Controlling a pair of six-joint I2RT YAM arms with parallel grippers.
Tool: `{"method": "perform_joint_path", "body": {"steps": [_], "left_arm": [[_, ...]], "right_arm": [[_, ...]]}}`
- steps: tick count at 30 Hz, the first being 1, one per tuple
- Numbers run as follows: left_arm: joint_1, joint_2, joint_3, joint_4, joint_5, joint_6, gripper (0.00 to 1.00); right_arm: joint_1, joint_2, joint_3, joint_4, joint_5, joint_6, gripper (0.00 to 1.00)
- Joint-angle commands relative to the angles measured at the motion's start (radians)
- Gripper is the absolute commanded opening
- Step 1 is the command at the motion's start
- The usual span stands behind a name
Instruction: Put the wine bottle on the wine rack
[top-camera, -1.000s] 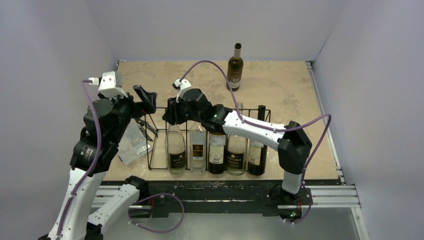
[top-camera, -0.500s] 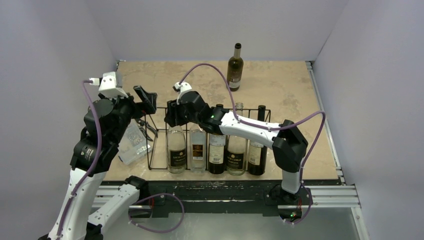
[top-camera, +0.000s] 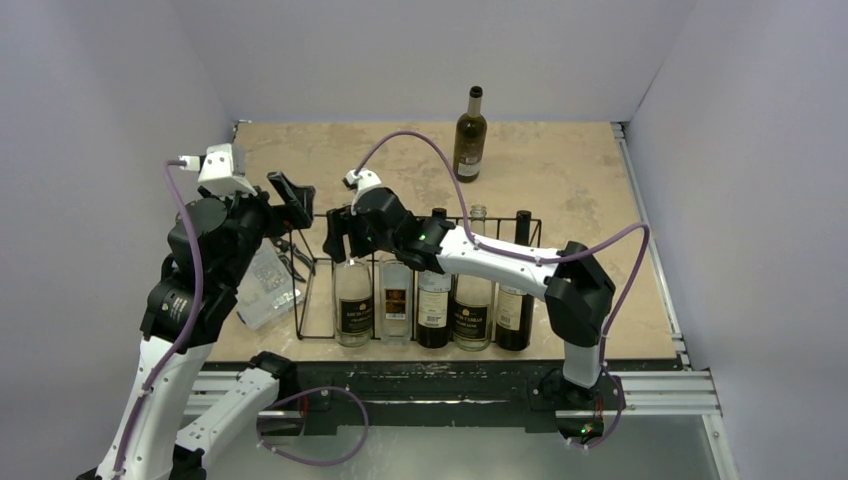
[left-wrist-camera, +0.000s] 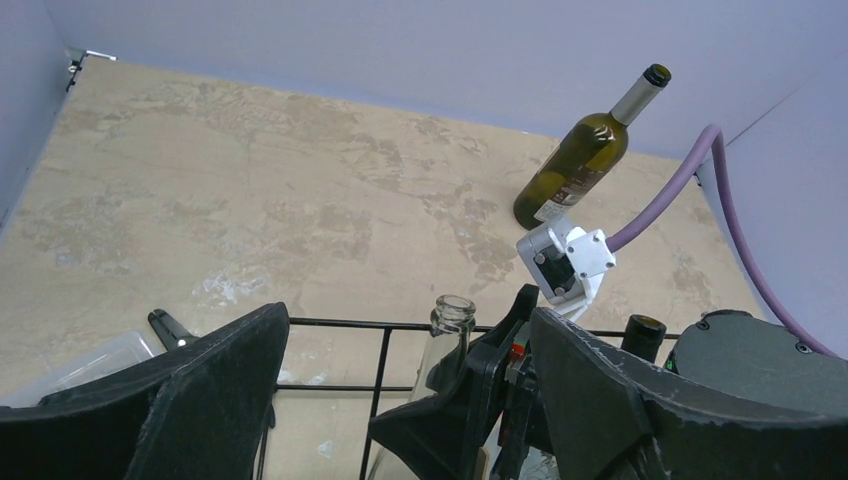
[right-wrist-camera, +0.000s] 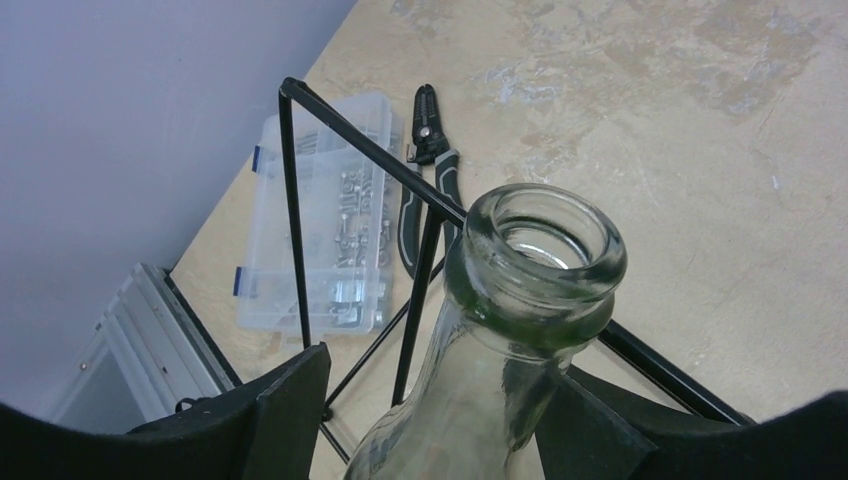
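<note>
The right arm (top-camera: 490, 258) hides some bottle necks in the wine rack (top-camera: 299, 300). The clear bottle (right-wrist-camera: 480, 340) is cut off below. The labels (top-camera: 433, 298) are too small to read.

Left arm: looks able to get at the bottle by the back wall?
Doubtful. Left tool is open, but the right arm's cable arches across the line to that olive bottle, far across the table.

Bottle labels (top-camera: 434, 300) all illegible
</note>
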Motion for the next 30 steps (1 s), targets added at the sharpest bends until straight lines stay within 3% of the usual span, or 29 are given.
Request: {"method": "perform_joint_path", "body": {"steps": [1,17,30], "left_arm": [[-0.002,-0.002,0.005,0.034,0.012,-0.007,0.9],[-0.002,0.002,0.0,0.038,0.013,-0.009,0.89],[-0.002,0.012,0.0,0.036,0.014,-0.011,0.89]], "right_arm": [[-0.002,-0.061,0.034,-0.032,0.041,0.017,0.76],[0.008,-0.133,0.07,-0.187,0.14,0.062,0.83],[0.016,-0.236,0.014,-0.089,0.058,-0.049,0.82]]}}
